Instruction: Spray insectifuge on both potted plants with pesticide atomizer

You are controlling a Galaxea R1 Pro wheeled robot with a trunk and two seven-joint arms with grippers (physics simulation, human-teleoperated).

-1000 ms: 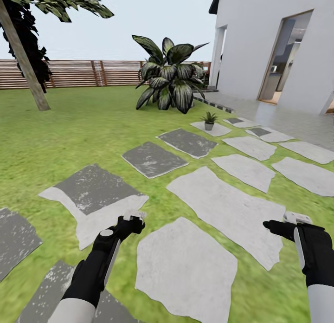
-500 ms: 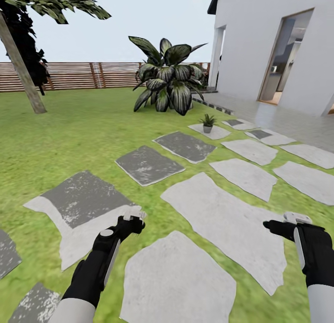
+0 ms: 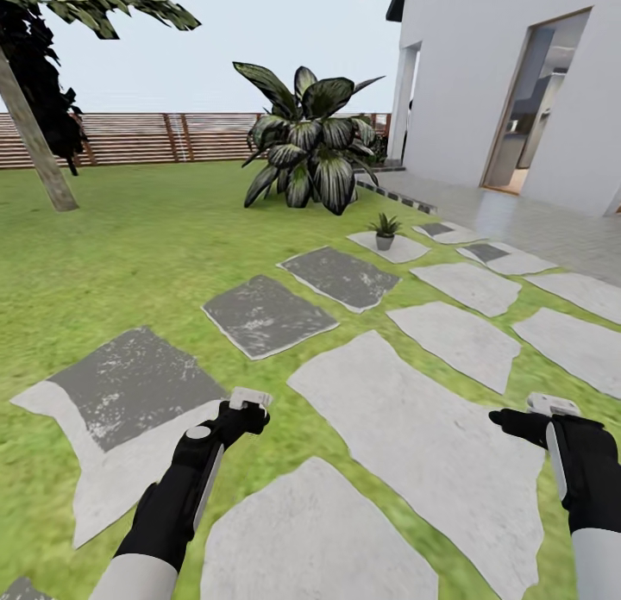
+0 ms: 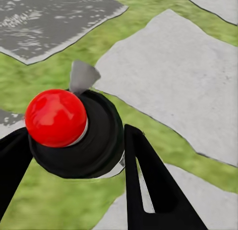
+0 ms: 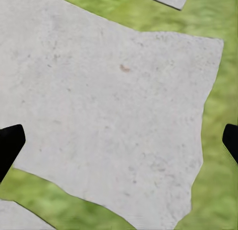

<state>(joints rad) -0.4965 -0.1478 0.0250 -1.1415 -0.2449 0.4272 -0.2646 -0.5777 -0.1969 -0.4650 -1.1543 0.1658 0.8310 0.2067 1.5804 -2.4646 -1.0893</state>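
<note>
The left gripper hangs low over the lawn at the edge of a pale stepping stone, and in its wrist view the black fingers stand apart on either side of a black round part topped by a red ball, though I cannot tell whether they press on it. The right gripper is spread wide and empty, its fingertips at opposite edges of the wrist view above bare stone. One small potted plant sits far ahead on a stone near the big striped-leaf plant and the white house.
</note>
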